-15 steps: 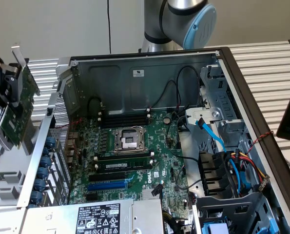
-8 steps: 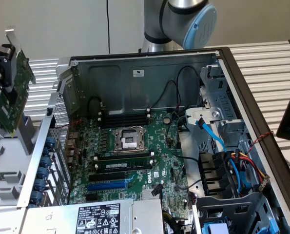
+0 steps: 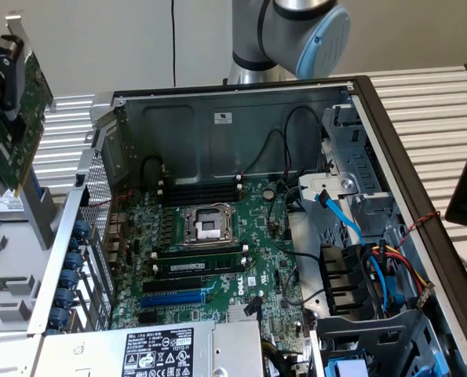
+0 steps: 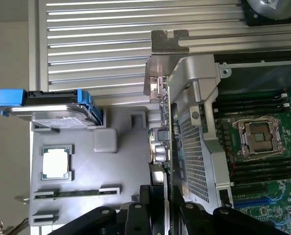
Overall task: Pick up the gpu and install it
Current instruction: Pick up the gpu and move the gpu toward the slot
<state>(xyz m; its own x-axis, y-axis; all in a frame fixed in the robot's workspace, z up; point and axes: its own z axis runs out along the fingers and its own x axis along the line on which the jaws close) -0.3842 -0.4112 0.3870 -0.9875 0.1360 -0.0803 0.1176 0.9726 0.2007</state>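
One tool [image 4: 167,196] tight around gpu [image 3: 17,129]

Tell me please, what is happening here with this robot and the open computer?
The arm's gripper holds the gpu clamped by its edge, up in the air outside the open computer case, at the exterior view's left. The card is not yet installed: on the motherboard the blue slot has nothing in it.
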